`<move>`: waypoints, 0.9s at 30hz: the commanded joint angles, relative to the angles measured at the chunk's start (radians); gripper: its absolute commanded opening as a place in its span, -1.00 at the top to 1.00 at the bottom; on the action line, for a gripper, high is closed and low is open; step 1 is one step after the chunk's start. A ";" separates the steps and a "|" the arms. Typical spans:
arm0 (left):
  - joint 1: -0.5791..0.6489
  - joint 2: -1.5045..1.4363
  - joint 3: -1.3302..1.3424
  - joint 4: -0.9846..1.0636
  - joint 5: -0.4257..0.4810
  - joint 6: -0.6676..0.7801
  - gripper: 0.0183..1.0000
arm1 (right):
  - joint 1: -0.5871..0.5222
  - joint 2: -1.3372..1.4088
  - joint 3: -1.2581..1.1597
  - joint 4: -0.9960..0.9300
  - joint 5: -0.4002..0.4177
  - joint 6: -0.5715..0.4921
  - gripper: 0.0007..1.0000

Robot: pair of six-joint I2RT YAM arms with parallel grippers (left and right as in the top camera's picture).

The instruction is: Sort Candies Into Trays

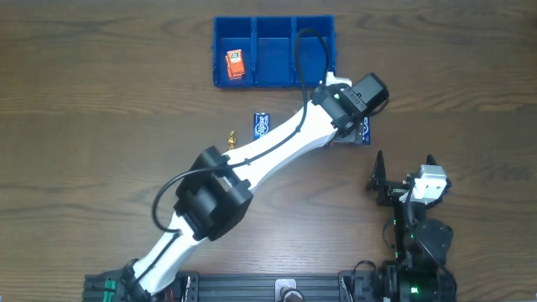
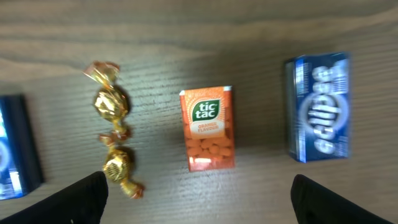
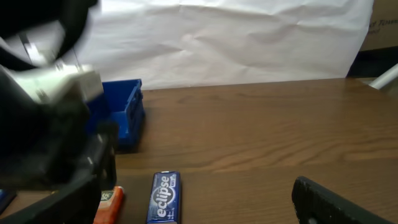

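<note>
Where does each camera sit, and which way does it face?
Top view: fixed overhead, facing down on the table; both arms show.
Left wrist view: above the left gripper, facing down at the orange box; open fingertips show.
Right wrist view: behind the right gripper, looking along the table at the blue tray; own finger, left arm show.
Shared: both wrist views show the orange box and blue box.

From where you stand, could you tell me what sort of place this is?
Probably a robot test bench indoors: a wood-grain table, a white sheet hung as backdrop, and a blue three-bin tray.
</note>
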State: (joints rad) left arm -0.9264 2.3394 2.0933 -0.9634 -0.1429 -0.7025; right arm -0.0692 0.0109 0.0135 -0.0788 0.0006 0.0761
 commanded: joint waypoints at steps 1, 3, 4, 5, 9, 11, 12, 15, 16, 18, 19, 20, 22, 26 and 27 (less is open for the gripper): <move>0.015 0.054 0.005 0.009 0.014 -0.039 -0.81 | -0.006 -0.008 -0.006 -0.002 0.013 0.013 -1.00; 0.024 0.072 0.005 0.026 0.032 -0.039 -0.79 | -0.006 -0.008 -0.006 -0.002 0.013 0.013 -1.00; 0.026 0.078 0.005 0.037 0.040 -0.039 -0.79 | -0.006 -0.008 -0.006 -0.002 0.013 0.013 -1.00; 0.028 0.086 0.005 0.048 0.045 -0.039 -0.79 | -0.006 -0.008 -0.006 -0.002 0.013 0.013 -1.00; 0.029 0.109 0.005 0.095 0.059 -0.039 -0.76 | -0.006 -0.008 -0.006 -0.002 0.013 0.013 -1.00; 0.029 0.121 0.005 0.108 0.059 -0.039 -0.71 | -0.006 -0.008 -0.006 -0.002 0.013 0.013 -1.00; 0.030 0.126 0.005 0.113 0.059 -0.039 -0.70 | -0.006 -0.008 -0.006 -0.002 0.013 0.013 -1.00; 0.031 0.139 0.005 0.115 0.058 -0.040 -0.65 | -0.006 -0.008 -0.006 -0.002 0.013 0.013 -1.00; 0.031 0.141 0.005 0.114 0.058 -0.043 -0.63 | -0.006 -0.008 -0.006 -0.002 0.013 0.013 -1.00; 0.030 0.141 0.005 0.116 0.056 -0.043 -0.57 | -0.006 -0.008 -0.006 -0.002 0.013 0.013 -1.00; 0.031 0.141 0.005 0.117 0.054 -0.043 -0.54 | -0.006 -0.008 -0.006 -0.002 0.013 0.013 -1.00; 0.031 0.141 0.005 0.119 0.054 -0.043 -0.51 | -0.006 -0.008 -0.006 -0.002 0.013 0.013 -1.00; 0.033 0.142 0.005 0.120 0.054 -0.043 -0.47 | -0.006 -0.008 -0.006 -0.002 0.013 0.013 -1.00; 0.042 0.145 0.005 0.126 0.055 -0.043 -0.38 | -0.006 -0.008 -0.006 -0.002 0.013 0.013 -1.00; 0.043 0.145 0.005 0.126 0.055 -0.043 -0.35 | -0.006 -0.008 -0.006 -0.002 0.013 0.013 -1.00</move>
State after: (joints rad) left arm -0.8986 2.4641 2.0933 -0.8379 -0.0834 -0.7372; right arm -0.0692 0.0109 0.0135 -0.0788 0.0006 0.0761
